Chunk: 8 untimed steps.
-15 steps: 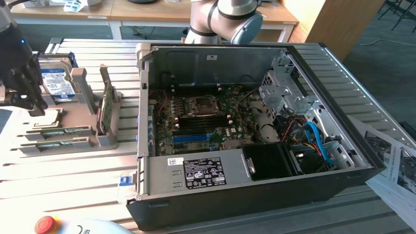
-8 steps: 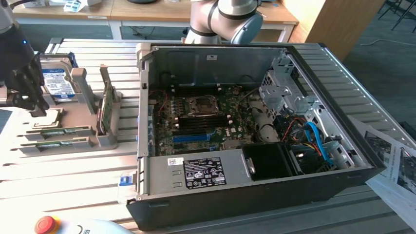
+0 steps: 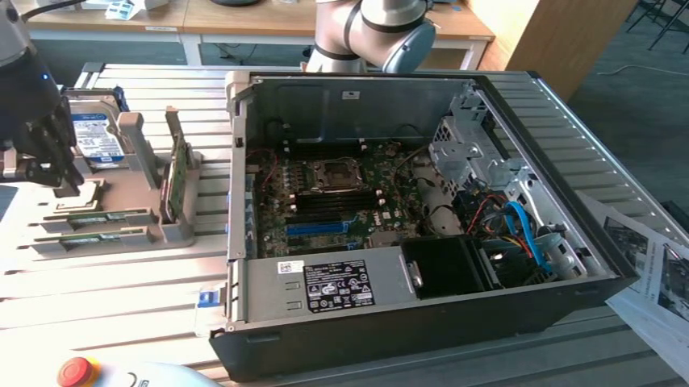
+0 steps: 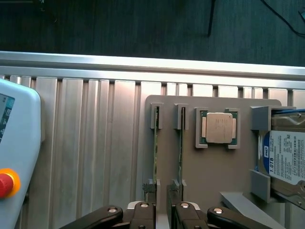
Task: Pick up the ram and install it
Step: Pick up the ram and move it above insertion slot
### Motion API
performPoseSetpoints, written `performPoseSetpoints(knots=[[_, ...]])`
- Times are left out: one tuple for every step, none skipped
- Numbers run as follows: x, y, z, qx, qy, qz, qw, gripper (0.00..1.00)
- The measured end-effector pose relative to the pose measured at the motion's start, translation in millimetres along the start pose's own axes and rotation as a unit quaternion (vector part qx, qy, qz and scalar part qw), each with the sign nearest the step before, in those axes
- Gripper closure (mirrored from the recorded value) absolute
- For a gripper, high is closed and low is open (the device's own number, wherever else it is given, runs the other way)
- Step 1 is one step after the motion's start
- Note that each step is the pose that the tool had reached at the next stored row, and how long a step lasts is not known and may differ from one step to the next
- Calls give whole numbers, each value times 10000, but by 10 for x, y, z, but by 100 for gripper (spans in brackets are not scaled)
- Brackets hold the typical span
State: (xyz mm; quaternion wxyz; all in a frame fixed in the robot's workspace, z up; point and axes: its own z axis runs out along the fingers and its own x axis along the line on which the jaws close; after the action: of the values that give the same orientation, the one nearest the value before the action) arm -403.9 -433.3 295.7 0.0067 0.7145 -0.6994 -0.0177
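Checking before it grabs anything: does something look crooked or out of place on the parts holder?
Nothing stands out: both ram sticks stand straight in the gray holder, and the processor lies square in its pocket.

The table point(image 3: 119, 290) is ribbed metal, pale and shiny. The holder point(image 4: 209, 167) on it is gray plastic, smooth and dull. The ram sticks point(image 4: 156, 148) are thin green board. The chip point(image 4: 218, 128) has a flat metal lid with a soft shine. The hard drive point(image 4: 286, 157) is silver metal with a glossy paper label. The gripper point(image 4: 162, 191) is black with shiny metal screws. The computer case point(image 3: 431, 339) is dull black outside and bare gray metal inside. The cables point(image 3: 528, 234) are smooth blue plastic. The button point(image 3: 76, 371) is shiny red plastic. The desks point(image 3: 215, 16) are wood.
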Motion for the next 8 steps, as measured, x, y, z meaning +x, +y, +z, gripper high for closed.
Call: performPoseSetpoints(knots=[[0,-1,15,1,0,0,10000,76],[1,-1,31,0,0,0,10000,76],[1,-2,46,1,0,0,10000,76],[1,-2,61,1,0,0,10000,76],[1,-3,77,1,0,0,10000,76],[2,-3,92,1,0,0,10000,76],[2,-4,108,0,-1,0,10000,76],[2,-5,124,1,-1,0,10000,76]])
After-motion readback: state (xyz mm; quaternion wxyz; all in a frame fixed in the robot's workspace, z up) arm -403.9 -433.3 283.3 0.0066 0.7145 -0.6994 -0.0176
